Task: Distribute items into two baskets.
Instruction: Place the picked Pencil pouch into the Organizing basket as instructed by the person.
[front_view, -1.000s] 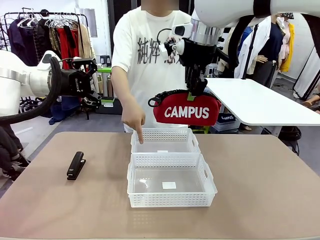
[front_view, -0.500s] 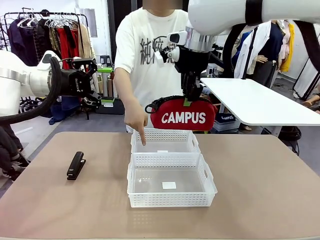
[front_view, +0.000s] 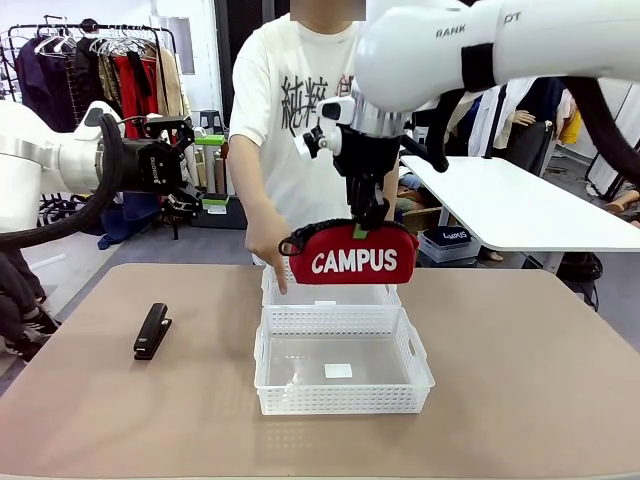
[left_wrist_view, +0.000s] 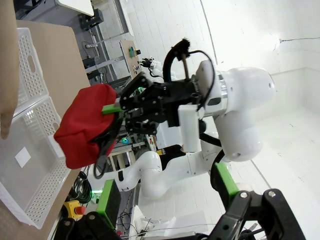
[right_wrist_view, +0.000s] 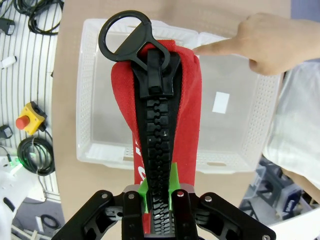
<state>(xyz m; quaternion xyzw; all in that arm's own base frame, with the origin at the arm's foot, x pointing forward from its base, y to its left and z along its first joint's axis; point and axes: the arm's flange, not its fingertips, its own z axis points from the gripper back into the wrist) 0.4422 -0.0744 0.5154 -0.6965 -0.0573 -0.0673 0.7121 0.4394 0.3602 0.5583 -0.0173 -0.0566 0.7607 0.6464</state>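
Far basket (front_view: 340, 296) pt. behind pouch (front_view: 352, 258)

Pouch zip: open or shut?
Shut. The black zip is meshed from the right gripper up to the slider at the far end of the pouch.

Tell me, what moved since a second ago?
The right gripper, shut on the red pouch, swung it leftward and down, still high above the near basket. The person's hand kept pointing at the far basket. The stapler, the near basket and the open left gripper stayed put.
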